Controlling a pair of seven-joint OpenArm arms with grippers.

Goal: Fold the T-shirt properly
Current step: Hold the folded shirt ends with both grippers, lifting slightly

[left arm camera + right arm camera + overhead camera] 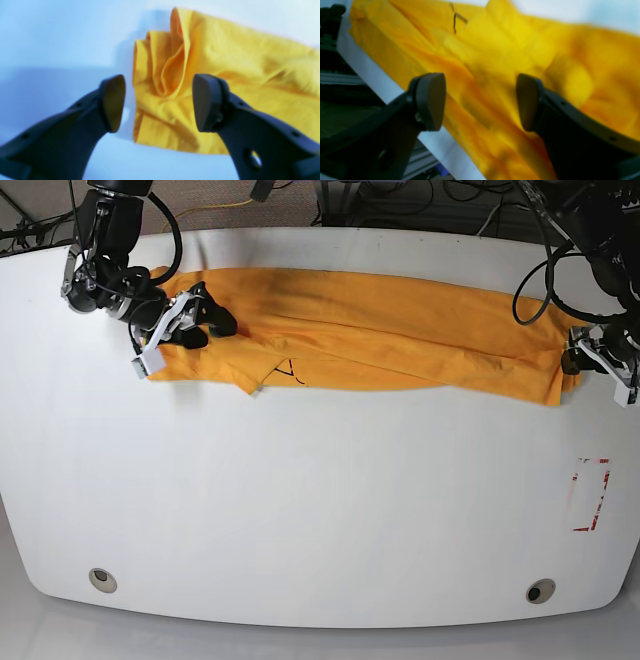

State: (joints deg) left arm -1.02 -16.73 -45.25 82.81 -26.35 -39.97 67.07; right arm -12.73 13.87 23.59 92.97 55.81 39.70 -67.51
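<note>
T-shirt [380, 330] spans far table [300, 520] edge; wide bare tabletop in front, unobstructed for gripper passage.

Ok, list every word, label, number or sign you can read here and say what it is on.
No readable text in any view.
T-shirt: a thin black handwritten-style mark, no legible letters or numbers.
Table: a red-and-white dashed rectangle near its edge, an outline, no words.

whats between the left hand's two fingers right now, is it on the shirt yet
Left wrist view: the left hand is open, and only the bunched, folded end of the T-shirt shows in the gap. Neither finger visibly touches it.
</note>
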